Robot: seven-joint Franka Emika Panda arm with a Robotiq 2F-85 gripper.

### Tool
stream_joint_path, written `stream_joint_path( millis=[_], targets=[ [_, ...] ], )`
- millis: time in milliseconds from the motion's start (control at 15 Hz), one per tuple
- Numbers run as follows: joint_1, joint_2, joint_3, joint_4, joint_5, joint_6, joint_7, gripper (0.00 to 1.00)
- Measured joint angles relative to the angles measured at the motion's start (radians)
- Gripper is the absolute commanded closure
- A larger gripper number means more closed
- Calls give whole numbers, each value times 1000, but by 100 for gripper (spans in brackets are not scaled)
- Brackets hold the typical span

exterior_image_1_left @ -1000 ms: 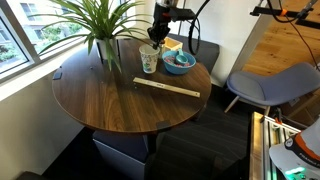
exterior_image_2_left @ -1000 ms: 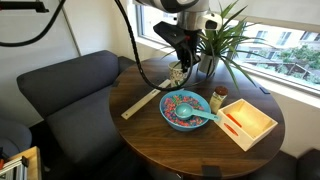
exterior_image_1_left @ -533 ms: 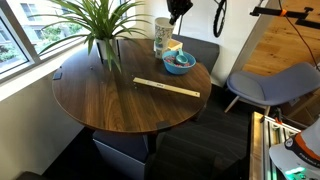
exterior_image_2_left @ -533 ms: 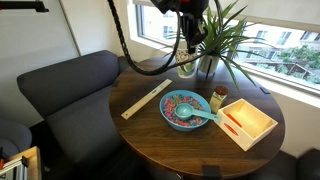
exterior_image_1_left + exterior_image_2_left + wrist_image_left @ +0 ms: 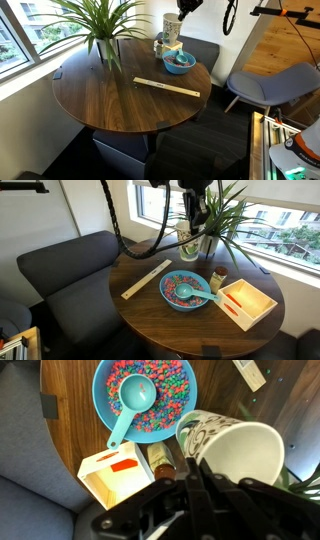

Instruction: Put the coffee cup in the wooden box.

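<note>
Round wooden table (image 5: 110,95) seen from above and from two sides. In the wrist view a blue bowl (image 5: 110,385) filled with coloured sprinkles holds a blue scoop (image 5: 130,405); just beside it, toward the bottom of the picture, stand a small dark bottle (image 5: 163,460) and the wooden box (image 5: 115,475), its inside marked with a red stripe. In both exterior views the bowl (image 5: 188,290) lies between the box (image 5: 246,302) and a long pale wooden strip (image 5: 146,280); the strip (image 5: 167,87) lies flat and apart from the bowl. A potted plant (image 5: 225,215) stands at the table's window edge, close behind the arm.

The coffee cup (image 5: 235,455) is lifted clear of the table, held in the gripper (image 5: 200,480) by its rim, with the open mouth facing the wrist camera. In an exterior view the cup (image 5: 171,27) hangs above the bowl (image 5: 179,62) and the box (image 5: 170,45); in the wrist view it sits beside the bowl and bottle, not over the box.
</note>
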State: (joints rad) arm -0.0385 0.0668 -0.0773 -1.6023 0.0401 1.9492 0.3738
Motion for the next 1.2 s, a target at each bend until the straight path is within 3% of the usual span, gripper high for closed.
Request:
stream_joint_path(
  millis=[467, 800, 1200],
  targets=[
    [-117, 47, -118, 79, 4, -11, 162, 99],
    [-120, 140, -133, 188, 0, -14, 427, 96],
    [-120, 156, -135, 202, 12, -13, 430, 99]
  ],
)
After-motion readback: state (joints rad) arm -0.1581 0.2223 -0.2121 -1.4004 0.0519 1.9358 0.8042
